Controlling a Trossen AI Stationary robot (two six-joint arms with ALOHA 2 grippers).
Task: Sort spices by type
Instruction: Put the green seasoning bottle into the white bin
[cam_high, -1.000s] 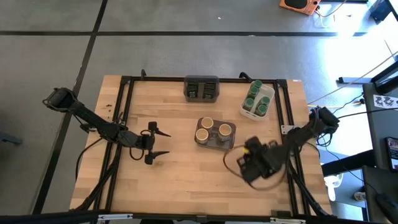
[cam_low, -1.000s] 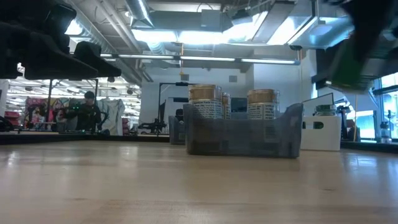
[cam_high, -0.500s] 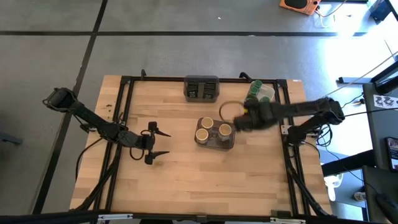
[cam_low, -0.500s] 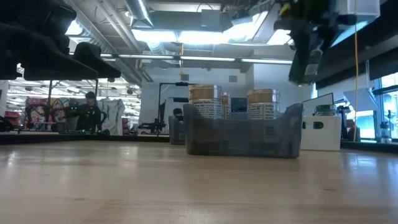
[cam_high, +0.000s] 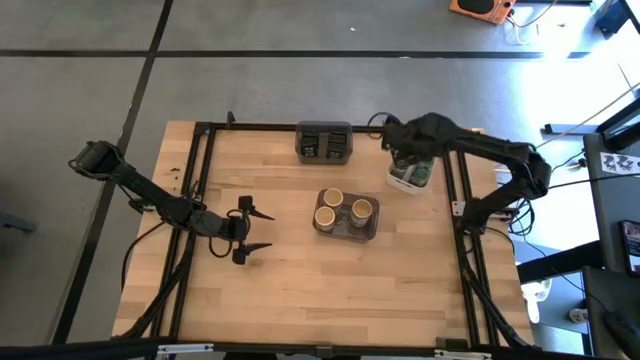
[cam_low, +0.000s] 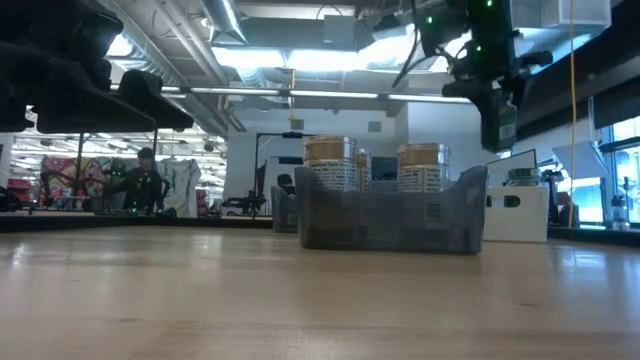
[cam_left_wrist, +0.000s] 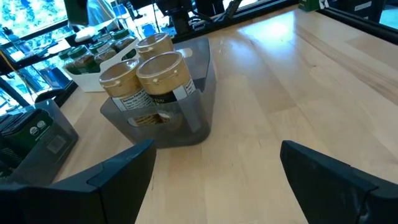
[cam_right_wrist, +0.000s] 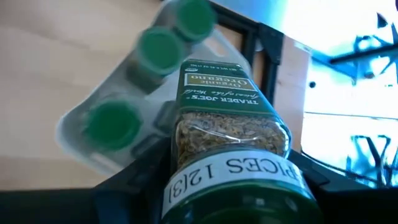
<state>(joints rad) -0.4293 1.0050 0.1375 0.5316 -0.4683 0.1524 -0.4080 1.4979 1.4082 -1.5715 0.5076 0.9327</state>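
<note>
My right gripper (cam_high: 405, 152) hangs over the white tray (cam_high: 400, 181) at the table's far right, shut on a green-labelled oregano jar (cam_right_wrist: 227, 118). Several green-lidded jars (cam_right_wrist: 112, 124) stand in that tray under it. Three tan-lidded jars (cam_high: 340, 206) stand in a grey bin (cam_high: 346, 230) at mid-table. Dark tins fill a dark bin (cam_high: 324, 142) at the far edge. My left gripper (cam_high: 267, 230) waits open at the table's left, low, pointing at the grey bin (cam_left_wrist: 200, 74). My right gripper pinches the oregano jar between its two fingers (cam_right_wrist: 127, 183) at the end nearest the wrist, by the white label band (cam_right_wrist: 239, 174). The fingers slant steeply down. The jar's other end points down at the tray, and the jar is lifted clear of it.
A black frame (cam_high: 205, 160) runs along the table's left, far and right sides. The near half of the wooden table (cam_high: 320, 290) is bare. In the low view the grey bin (cam_low: 390, 215) stands at mid-table, and a person (cam_low: 140, 180) shows far behind.
My right gripper has swung with the oregano jar from the near right of the table toward the far edge, passing the grey bin. It turned as it went and now hangs over the white tray.
</note>
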